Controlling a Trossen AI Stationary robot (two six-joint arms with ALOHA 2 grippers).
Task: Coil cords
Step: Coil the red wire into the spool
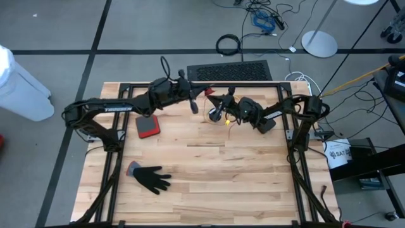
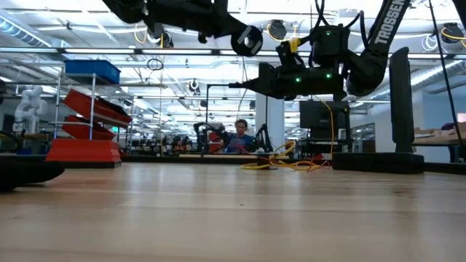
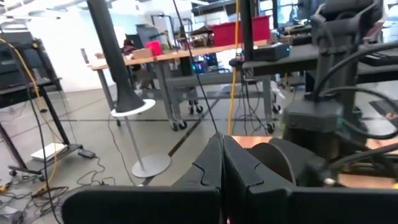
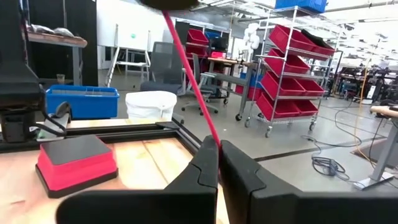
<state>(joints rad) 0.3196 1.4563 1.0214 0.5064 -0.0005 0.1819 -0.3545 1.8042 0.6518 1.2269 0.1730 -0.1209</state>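
**Ann:** While both arms hover over the back of the table (image 1: 240, 183), look at the jaws. The right gripper (image 4: 219, 144) is clenched on a thin red cord (image 4: 189, 81) that runs up and away from its fingers.

**Ben:** And the left gripper (image 3: 222, 137)?

**Ann:** Pressed tight as well, well above the right one. I can't tell whether anything is caught in it.

**Ben:** Where's the yellow cord (image 2: 285, 164)?

**Ann:** Lying under them at the rear of the table in a loose, straggling tangle. That's no tidy coil. A black cord lies coiled on the floor behind the table.

**Ben:** So it's early days?

**Ann:** I'd say so. Nothing on the table is neatly coiled yet, and all the winding is left to do.
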